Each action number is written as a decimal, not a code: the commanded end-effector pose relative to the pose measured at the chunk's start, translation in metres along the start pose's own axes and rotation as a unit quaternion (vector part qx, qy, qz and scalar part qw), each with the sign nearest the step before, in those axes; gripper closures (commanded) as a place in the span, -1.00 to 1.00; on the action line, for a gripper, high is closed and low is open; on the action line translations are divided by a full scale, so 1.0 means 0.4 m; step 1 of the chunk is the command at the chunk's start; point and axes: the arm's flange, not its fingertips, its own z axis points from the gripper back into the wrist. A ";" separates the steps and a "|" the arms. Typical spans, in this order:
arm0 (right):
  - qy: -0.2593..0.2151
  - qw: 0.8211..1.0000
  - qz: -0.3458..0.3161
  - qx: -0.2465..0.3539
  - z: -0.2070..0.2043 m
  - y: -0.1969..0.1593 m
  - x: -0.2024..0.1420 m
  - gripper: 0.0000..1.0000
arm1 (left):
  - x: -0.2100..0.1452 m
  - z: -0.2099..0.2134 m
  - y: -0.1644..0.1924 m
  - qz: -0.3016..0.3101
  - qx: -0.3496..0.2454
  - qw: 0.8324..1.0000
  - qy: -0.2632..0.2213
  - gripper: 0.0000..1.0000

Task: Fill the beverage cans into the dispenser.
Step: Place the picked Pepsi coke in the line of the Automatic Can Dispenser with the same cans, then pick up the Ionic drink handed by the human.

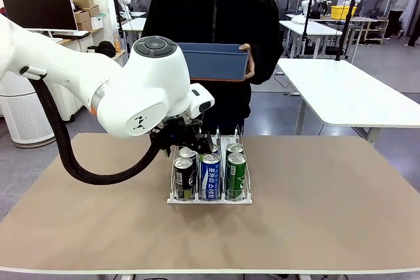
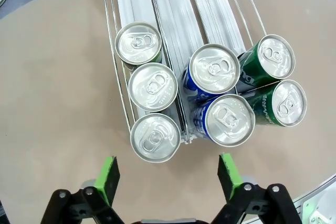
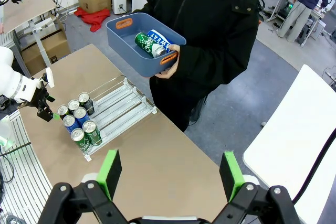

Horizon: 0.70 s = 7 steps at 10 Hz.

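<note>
Hovering over the left lane of the dispenser [image 1: 210,199], the left gripper [image 2: 169,174] is held with its pads [image 2: 108,176] spread and nothing between them. Seven beverage cans [image 1: 210,176] are seated upright at the dispenser's near end: three black in the left lane, two blue-and-white in the middle, two green on the right. Beyond the dispenser a blue bin [image 1: 213,61] with further cans [image 3: 152,43] is held by a person [image 1: 213,11]; the right gripper [image 3: 170,174], well apart from the dispenser, is likewise spread and empty.
</note>
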 end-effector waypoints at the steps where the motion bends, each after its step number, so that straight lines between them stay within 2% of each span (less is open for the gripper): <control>1: -0.001 1.000 0.000 0.002 -0.001 0.004 -0.002 -1.00 | 0.006 -0.005 -0.003 0.000 -0.003 1.000 0.002 -1.00; 6: -0.001 1.000 0.000 0.002 -0.001 0.004 -0.002 -1.00 | 0.000 0.000 0.000 0.000 0.000 1.000 0.000 -1.00; 7: -0.001 1.000 0.000 0.002 -0.001 0.004 -0.002 -1.00 | 0.009 0.039 0.035 -0.023 -0.007 0.999 0.025 -1.00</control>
